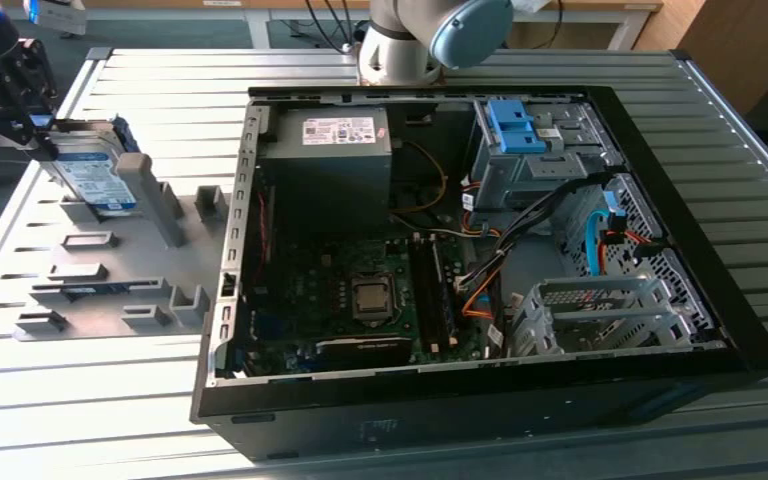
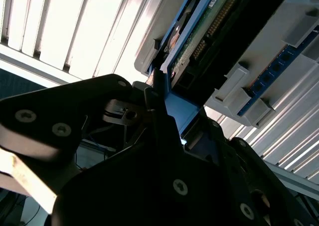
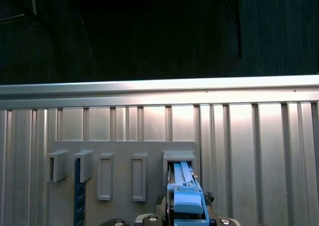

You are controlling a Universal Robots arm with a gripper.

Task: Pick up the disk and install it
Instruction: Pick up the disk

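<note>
The disk, a silver drive with a white-and-blue label in a blue carrier frame, stands on edge at the exterior view's far left, against an upright holder on the grey fixture plate. My black gripper sits at its upper end, shut on the carrier. In the second wrist view the disk's circuit-board side and blue frame run between my gripper's dark fingers. The first wrist view has the blue carrier in front of a slot in the fixture plate.
An open computer case lies on the slatted metal table, with a grey power-supply box, a blue bracket in the upper bay and a metal drive cage at its lower right. The arm's base stands behind the case.
</note>
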